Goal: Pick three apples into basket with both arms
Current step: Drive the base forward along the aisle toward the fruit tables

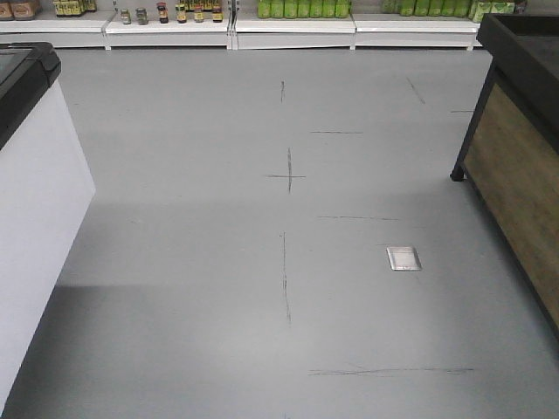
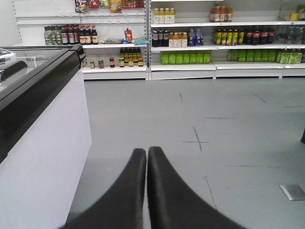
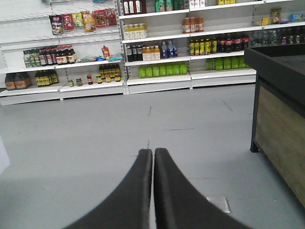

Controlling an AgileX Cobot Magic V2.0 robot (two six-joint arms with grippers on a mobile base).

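While no apples or basket are showing in any view, I am holding my left gripper [image 2: 147, 155] closed and empty beside the white freezer [image 2: 43, 157], and my right gripper [image 3: 153, 155] closed and empty too, the wooden stand [image 3: 281, 129] lying to its right; which arm sits nearer I cannot tell.

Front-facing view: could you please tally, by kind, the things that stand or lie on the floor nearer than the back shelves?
White-sided cabinet with black top: 1
Wood-panelled stand with black frame: 1
Metal floor plate: 1
Total: 3
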